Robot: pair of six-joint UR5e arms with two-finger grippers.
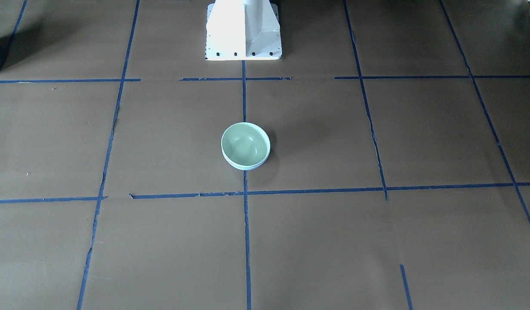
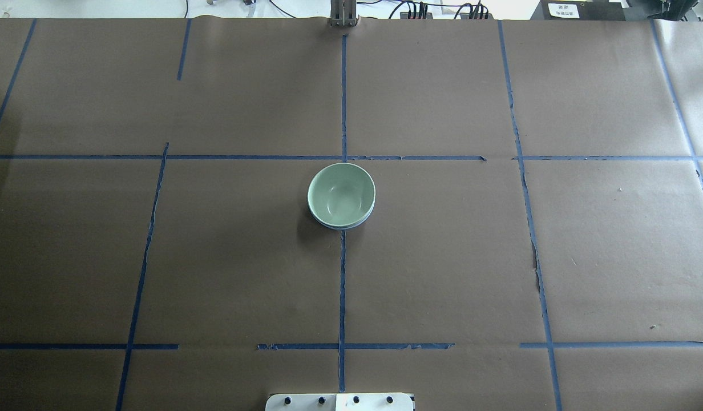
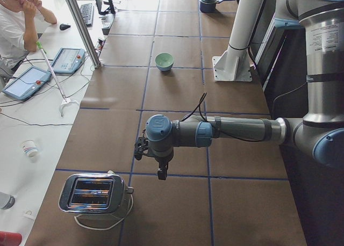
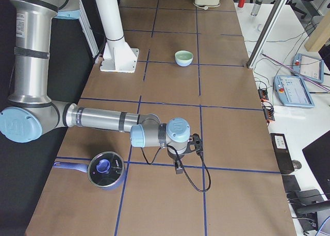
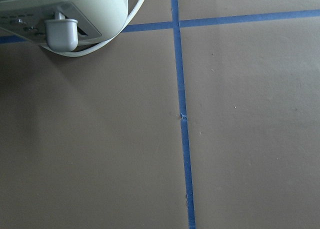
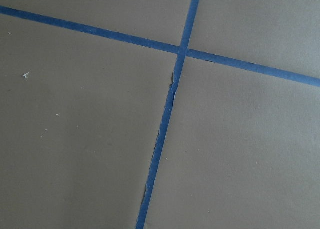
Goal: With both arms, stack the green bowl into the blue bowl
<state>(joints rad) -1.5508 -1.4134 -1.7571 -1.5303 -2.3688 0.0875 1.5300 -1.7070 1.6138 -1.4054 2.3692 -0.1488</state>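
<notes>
The green bowl sat inside the blue bowl, mid tabletop. The job looked done, so you did best to leave the 2 bowls alone. I could not tell if the left gripper or right gripper was wide or narrow.

Upper bowl inside lower bowl

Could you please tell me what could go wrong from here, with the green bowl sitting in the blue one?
1. The blue bowl shows only as a sliver under one side of the green bowl, so the nest may be off-centre and could rock.
2. The left gripper hangs close to the toaster; a low move might clip it.
</notes>
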